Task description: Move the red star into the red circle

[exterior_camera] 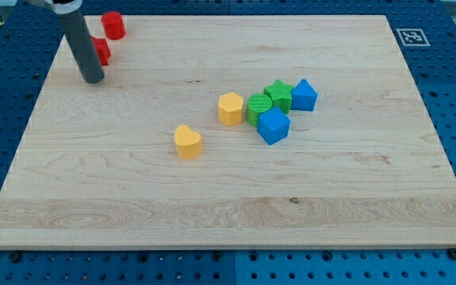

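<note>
The red circle block [114,25] stands near the board's top left corner. The red star block [100,51] lies just below and left of it, partly hidden behind my rod. My tip [92,78] rests on the board just below the red star, at its lower left side, close to it or touching. A small gap shows between the red star and the red circle.
A yellow heart block [188,142] and a yellow hexagon block [230,108] lie near the middle. To their right cluster a green round block [258,106], a green star [279,93] and two blue blocks [273,125] [304,95]. The wooden board [228,214] sits on a blue pegboard.
</note>
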Robot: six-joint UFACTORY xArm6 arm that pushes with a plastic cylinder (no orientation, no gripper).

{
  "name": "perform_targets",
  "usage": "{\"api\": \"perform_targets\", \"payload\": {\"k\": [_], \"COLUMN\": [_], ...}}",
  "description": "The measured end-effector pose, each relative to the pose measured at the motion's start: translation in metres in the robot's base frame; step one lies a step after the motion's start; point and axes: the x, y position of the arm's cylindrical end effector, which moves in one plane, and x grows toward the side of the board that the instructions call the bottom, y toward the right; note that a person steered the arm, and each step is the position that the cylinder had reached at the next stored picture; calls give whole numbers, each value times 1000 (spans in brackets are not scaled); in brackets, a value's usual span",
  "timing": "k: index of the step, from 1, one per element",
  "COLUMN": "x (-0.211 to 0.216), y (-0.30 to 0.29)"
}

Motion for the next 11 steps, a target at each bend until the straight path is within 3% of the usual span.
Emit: {"api": "perform_targets", "payload": {"k": [1, 2, 3, 5, 6, 10, 11], "x": [-42, -60, -60, -9, -31, -63, -30], "y": [-26, -12, -9, 26, 55, 19, 31]}}
